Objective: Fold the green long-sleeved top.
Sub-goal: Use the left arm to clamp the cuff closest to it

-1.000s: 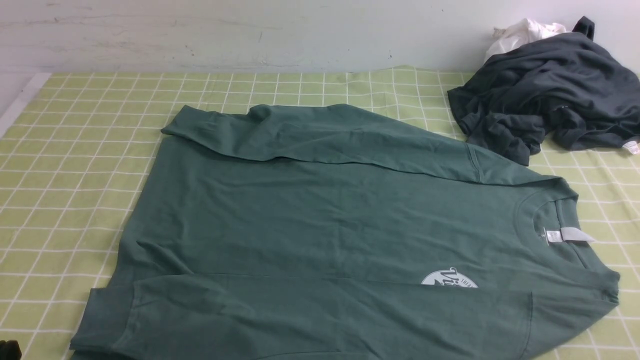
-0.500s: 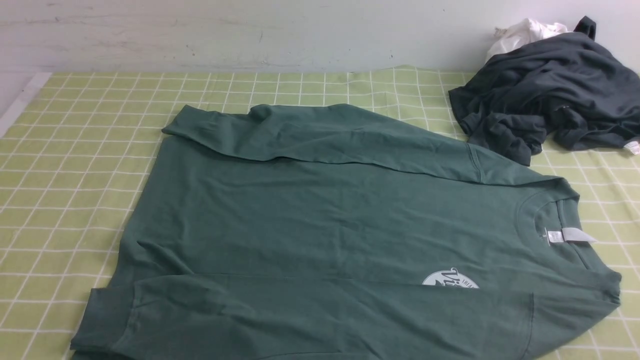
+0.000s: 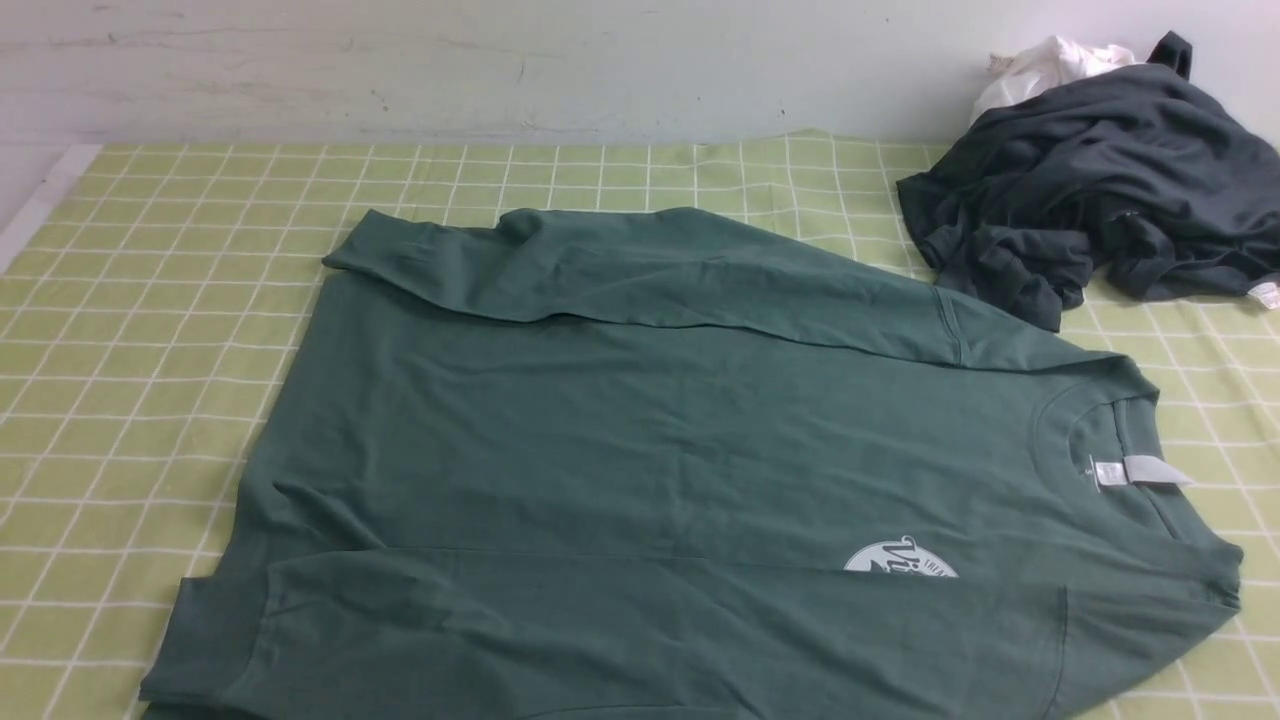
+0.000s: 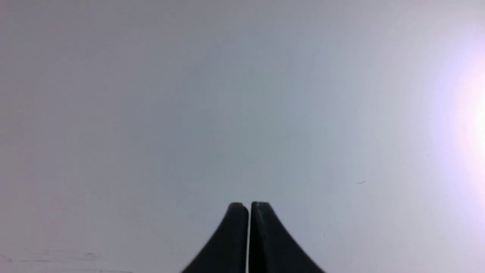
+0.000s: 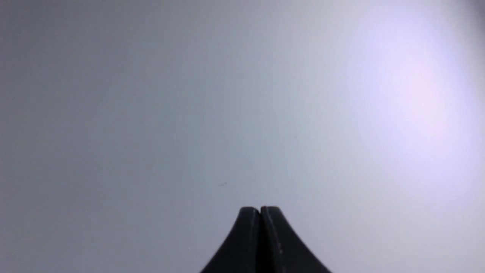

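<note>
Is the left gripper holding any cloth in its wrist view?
No, the left gripper is shut on nothing, its jaws pressed together before a blank pale surface.

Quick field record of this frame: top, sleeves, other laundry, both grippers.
top: green long-sleeved top, spread flat on the green checked tablecloth, collar toward robot's right
far sleeve: folded along the body, cuff toward robot's left
near sleeve: folded along the body, covering part of the white logo
other laundry: charcoal garment crumpled at far right, white cloth behind it
left gripper: shut, empty, not in front view
right gripper: shut, empty, not in front view
</note>
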